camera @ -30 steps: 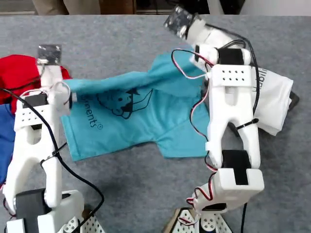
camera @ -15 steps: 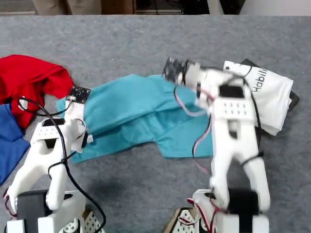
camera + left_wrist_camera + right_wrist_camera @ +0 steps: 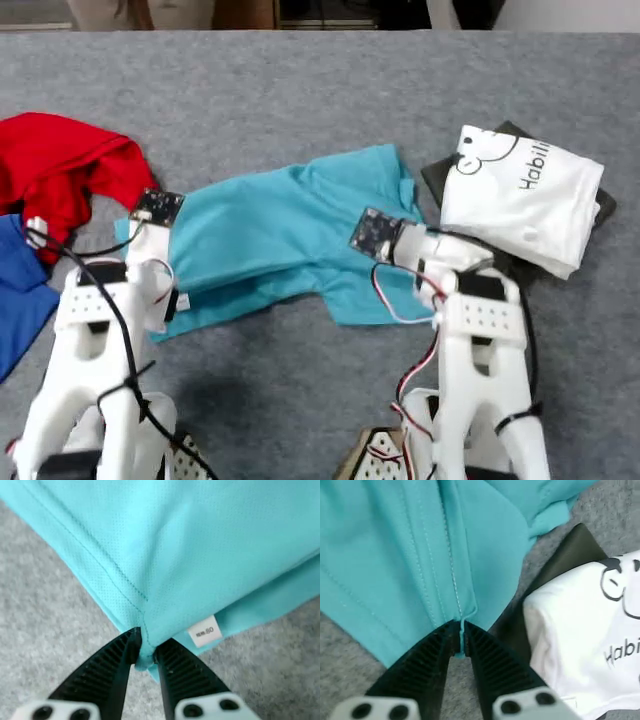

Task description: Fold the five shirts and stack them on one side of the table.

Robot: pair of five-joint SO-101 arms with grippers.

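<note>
- Left wrist view: the left pincer [image 3: 145, 642] is clenched on a corner of the teal shirt [image 3: 210, 555], right at a stitched seam. A small tag sits just beside the grip.
- Right wrist view: the right pincer [image 3: 460, 630] is clenched on a hemmed edge of the same shirt, low over the grey surface [image 3: 340, 640].
- From above, the teal shirt lies doubled across the middle of the surface between the two arms. The upper layer falls short of the lower one along the near side.
- The step in hand looks like setting this fold down. It will go best if both held edges come down together and level, pulled lightly apart so the cloth lands flat.
- Neither pincer should let go until its edge rests on the layer beneath. A one-sided release would probably let the fold skew.
- The thin knit will likely drag the bottom layer along, so any shift should be small and slow.
- Just beyond the right pincer, a folded white shirt [image 3: 520, 200] rests on a dark piece [image 3: 435, 180], likely another folded shirt. The right arm needs to stay off this stack.
- Farther left, a red shirt [image 3: 60, 160] and a blue shirt [image 3: 15, 290] lie crumpled, not yet folded.
</note>
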